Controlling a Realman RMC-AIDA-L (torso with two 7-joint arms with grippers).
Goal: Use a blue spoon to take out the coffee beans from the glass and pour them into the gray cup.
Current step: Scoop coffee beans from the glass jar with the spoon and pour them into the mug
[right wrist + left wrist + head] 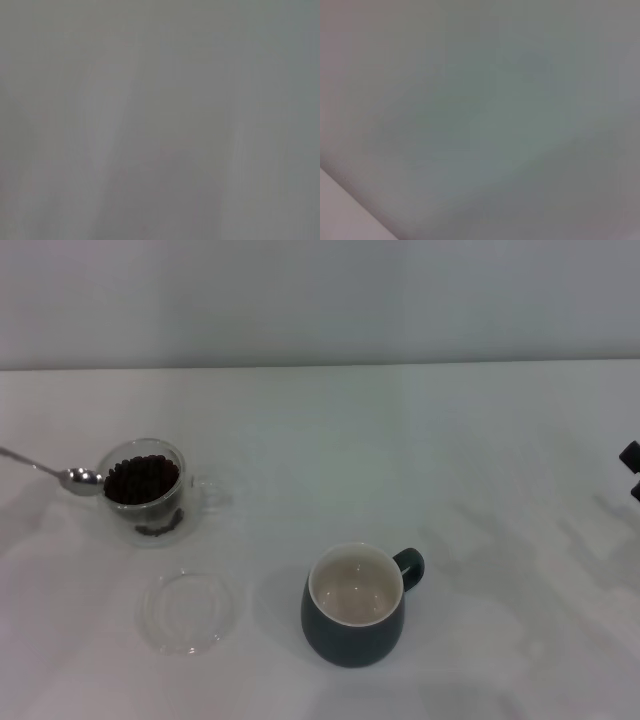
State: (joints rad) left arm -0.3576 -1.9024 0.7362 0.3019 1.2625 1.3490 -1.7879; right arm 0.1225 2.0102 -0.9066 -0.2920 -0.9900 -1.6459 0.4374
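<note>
1 blue spoon [70, 476] is seen at the left edge of the head view, its long axis running from the upper left down to the right. Its silver bowl points right and sits just beside the rim of the glass [146, 490], on that mug's left side; whether they touch cannot be told. The handle runs out of the picture, so the left end effector is not seen.

1 glass stands on the white counter [400, 440], its handle pointing right, holding many coffee beans [141, 480]. 1 flat clear dish [188, 611] lies just in front of it. 1 gray cup [357, 603] stands upright, well apart to the right, its handle pointing to the upper right.

Only a dark part of the right end effector [631, 468] shows at the right edge; its state cannot be told. Both wrist views show a blank grey surface.
</note>
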